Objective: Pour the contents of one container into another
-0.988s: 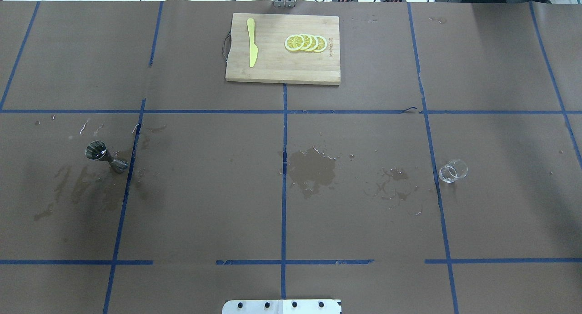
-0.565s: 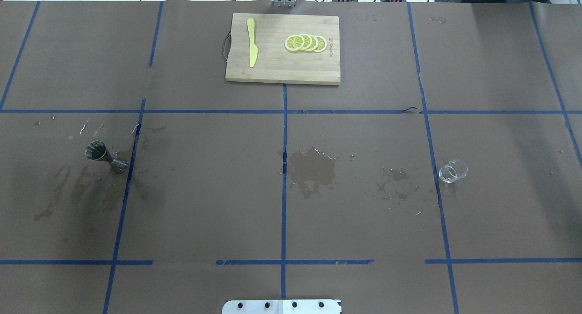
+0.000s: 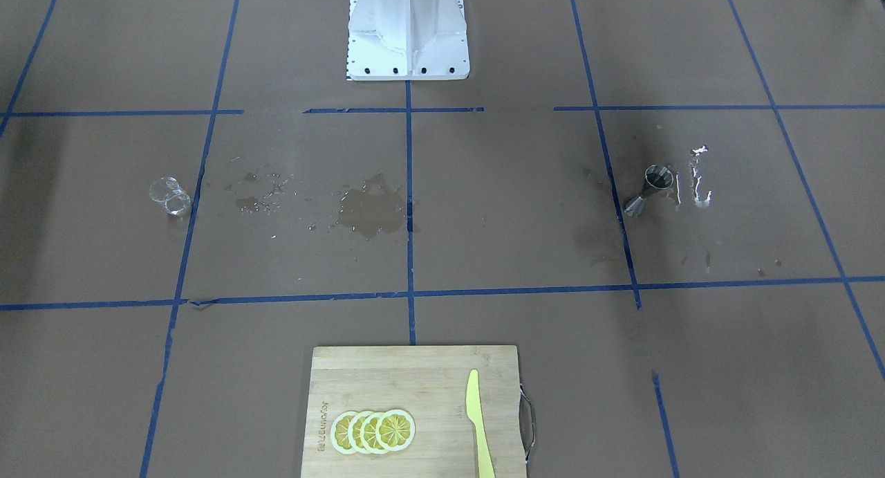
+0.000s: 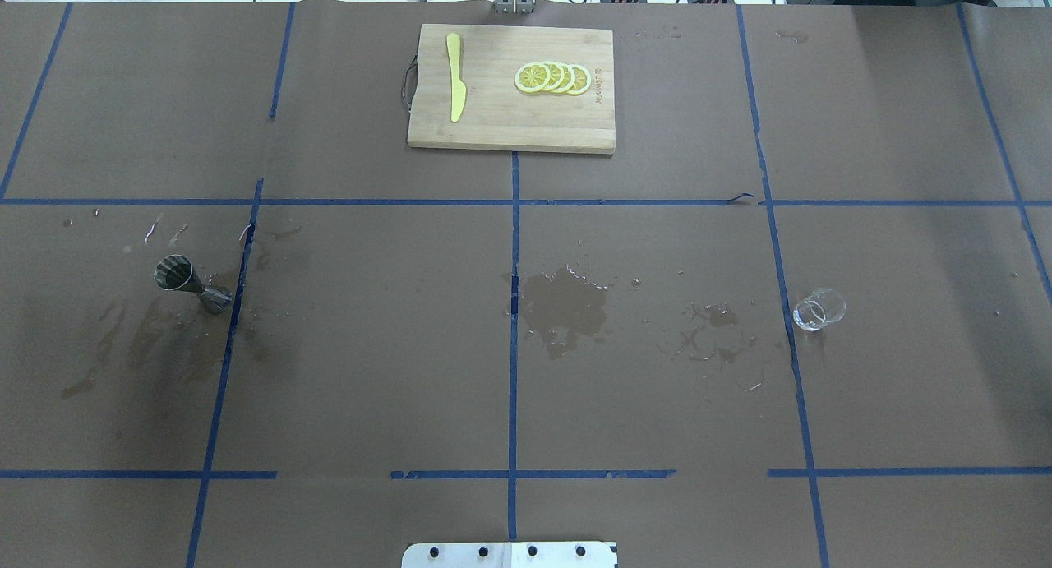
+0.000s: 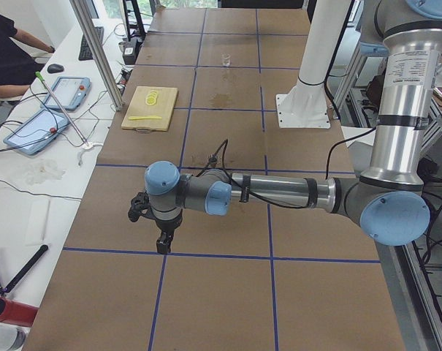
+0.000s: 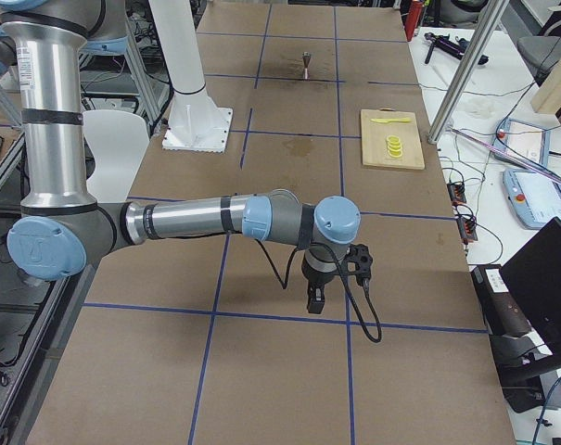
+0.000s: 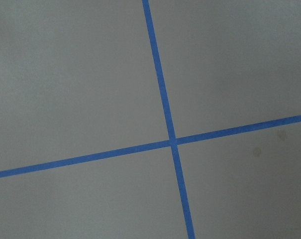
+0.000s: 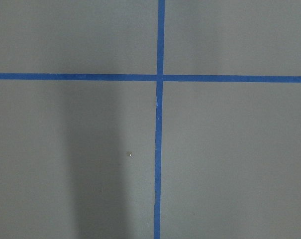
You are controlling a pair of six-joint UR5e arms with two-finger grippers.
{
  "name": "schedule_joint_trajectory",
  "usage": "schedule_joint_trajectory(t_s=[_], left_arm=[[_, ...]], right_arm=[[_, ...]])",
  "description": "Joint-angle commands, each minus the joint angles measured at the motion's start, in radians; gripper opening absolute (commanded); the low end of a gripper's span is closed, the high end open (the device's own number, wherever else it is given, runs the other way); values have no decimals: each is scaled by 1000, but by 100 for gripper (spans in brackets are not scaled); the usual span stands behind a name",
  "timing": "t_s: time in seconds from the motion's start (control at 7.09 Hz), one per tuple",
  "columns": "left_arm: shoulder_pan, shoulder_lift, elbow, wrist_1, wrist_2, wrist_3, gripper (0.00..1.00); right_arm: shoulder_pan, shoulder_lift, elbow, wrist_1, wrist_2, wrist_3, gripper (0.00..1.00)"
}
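Observation:
A small metal jigger (image 4: 182, 279) stands on the brown paper at the robot's left side, also seen in the front view (image 3: 650, 187) and far off in the right side view (image 6: 306, 63). A small clear glass (image 4: 818, 309) stands at the robot's right side (image 3: 169, 196) (image 5: 225, 59). Both stand alone, with no arm near them. The left gripper (image 5: 162, 245) hangs well above the table's left end, and the right gripper (image 6: 314, 301) over the right end. I cannot tell whether either is open or shut. Both wrist views show only paper and blue tape.
A wooden cutting board (image 4: 509, 124) at the far middle carries lemon slices (image 4: 552, 77) and a yellow knife (image 4: 455, 76). Wet patches (image 4: 565, 305) mark the paper between the containers and around the jigger. The robot's white base (image 3: 408, 28) stands mid-table. A person (image 5: 5, 55) sits beyond the far edge.

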Motion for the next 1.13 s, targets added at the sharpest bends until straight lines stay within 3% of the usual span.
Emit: schedule_joint_trajectory(t_s=[0.0, 0.42, 0.99], left_arm=[[0, 5, -3, 32, -3, 6, 100], [0, 13, 0, 30, -6, 25, 100], [0, 13, 1, 23, -9, 25, 100]], right_arm=[[1, 0, -6, 49, 4, 22, 100], [1, 0, -63, 199, 7, 97, 100], [1, 0, -92, 218, 7, 125, 100]])
